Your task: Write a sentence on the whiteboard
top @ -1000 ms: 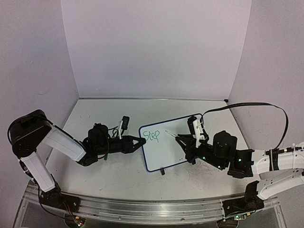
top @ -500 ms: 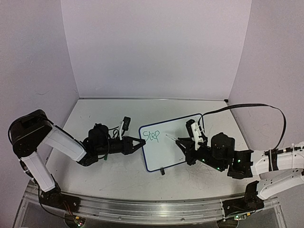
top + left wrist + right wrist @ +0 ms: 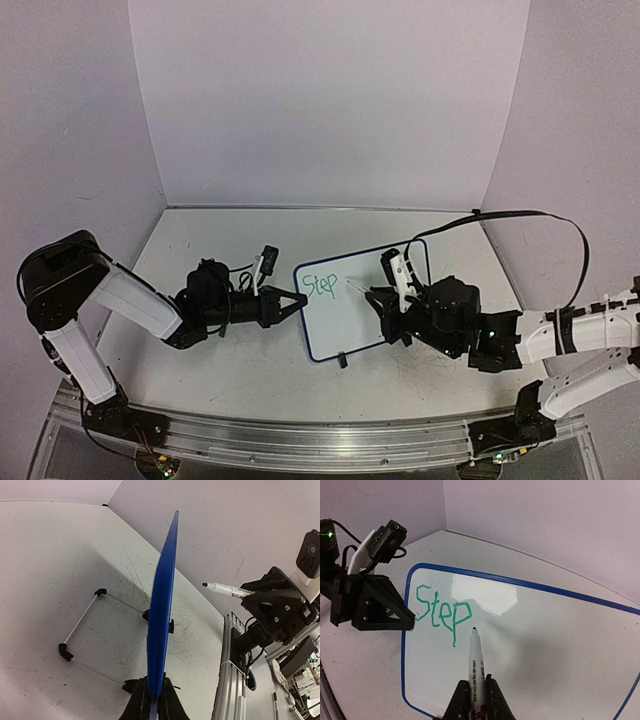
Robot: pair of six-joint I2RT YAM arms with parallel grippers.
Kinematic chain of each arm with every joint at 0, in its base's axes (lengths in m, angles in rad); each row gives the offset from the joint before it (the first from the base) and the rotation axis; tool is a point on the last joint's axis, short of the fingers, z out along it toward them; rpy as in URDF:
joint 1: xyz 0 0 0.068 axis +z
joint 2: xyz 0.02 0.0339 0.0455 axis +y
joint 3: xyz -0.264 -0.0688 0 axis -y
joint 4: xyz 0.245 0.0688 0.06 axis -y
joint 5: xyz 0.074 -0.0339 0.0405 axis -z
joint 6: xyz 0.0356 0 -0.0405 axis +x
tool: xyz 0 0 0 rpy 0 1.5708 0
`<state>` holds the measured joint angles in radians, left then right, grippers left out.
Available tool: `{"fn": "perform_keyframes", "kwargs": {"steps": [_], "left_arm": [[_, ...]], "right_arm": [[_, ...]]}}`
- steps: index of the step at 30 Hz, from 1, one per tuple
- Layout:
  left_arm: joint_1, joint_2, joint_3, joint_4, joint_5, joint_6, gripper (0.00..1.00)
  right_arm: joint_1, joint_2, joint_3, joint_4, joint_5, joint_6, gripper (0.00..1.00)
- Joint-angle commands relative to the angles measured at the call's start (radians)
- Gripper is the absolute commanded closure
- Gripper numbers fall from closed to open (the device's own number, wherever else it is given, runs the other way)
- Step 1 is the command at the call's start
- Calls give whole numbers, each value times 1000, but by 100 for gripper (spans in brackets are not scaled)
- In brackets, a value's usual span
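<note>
The whiteboard (image 3: 352, 318) stands tilted at mid-table, blue-rimmed, and shows edge-on as a blue strip (image 3: 162, 615) in the left wrist view. Of the sentence, the green word "Step" (image 3: 319, 285) (image 3: 442, 612) stands at the board's upper left. My left gripper (image 3: 297, 299) (image 3: 153, 701) is shut on the board's left edge. My right gripper (image 3: 378, 298) (image 3: 474, 700) is shut on a white marker (image 3: 476, 665) (image 3: 226, 589). The marker's tip points at the board just right of the "p". A small gap between tip and board shows in the left wrist view.
A thin wire stand with black feet (image 3: 85, 630) props the board from behind. Faint grey scribbles (image 3: 420, 365) mark the tabletop in front of the board. An aluminium rail (image 3: 300, 440) runs along the near edge. The right arm's black cable (image 3: 530, 215) loops above the table.
My left gripper's jaws are still shut on the board's left edge. My right arm has moved left with the marker, bringing its tip closer to the word "Step".
</note>
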<state>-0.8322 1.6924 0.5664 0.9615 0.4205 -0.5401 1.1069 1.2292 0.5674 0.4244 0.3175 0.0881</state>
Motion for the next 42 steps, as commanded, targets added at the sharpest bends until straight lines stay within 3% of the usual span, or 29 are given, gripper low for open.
{"fn": "perform_keyframes", "kwargs": {"steps": [1, 42], "left_arm": [[1, -6, 29, -53, -4, 42, 98], [1, -12, 29, -74, 0, 65, 100]], "right_arm": [[4, 28, 64, 13, 70, 13, 100], [4, 101, 97, 82, 107, -16, 100]]}}
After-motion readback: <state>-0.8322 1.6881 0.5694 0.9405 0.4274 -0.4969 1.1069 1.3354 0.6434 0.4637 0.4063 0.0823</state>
